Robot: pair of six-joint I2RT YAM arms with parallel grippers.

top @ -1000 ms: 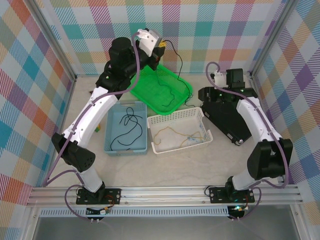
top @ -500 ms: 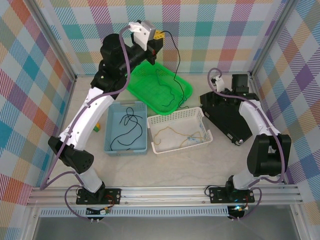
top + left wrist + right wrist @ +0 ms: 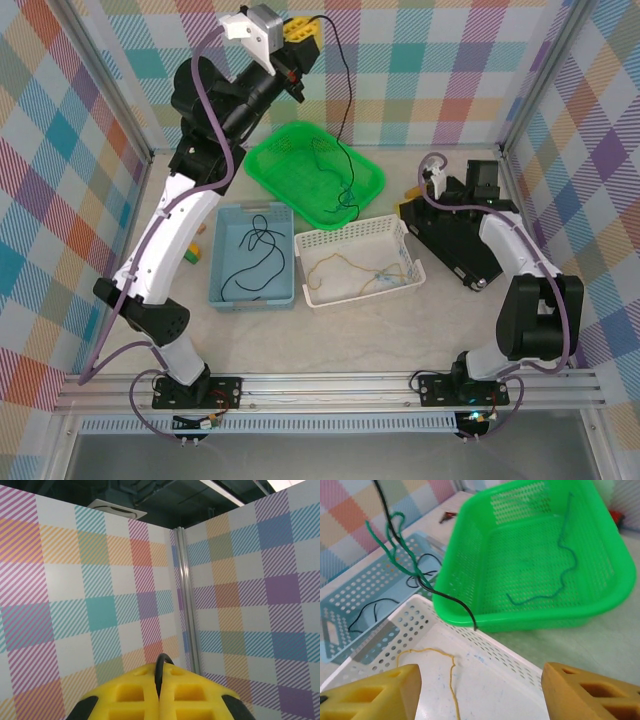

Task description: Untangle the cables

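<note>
**Checked walls, one cable lifted**

Your left gripper, high by the far wall, is clamped on a black cable hanging in mid-air. Your right gripper, fingers apart, sits low beside the white basket.

The left arm and the right arm wear white shells over black joint housings. A purple-grey hose runs back from each claw to black base plates. The left claw has yellow moulded pads with square recesses. The right claw has matching yellow recessed fingers.
</note>
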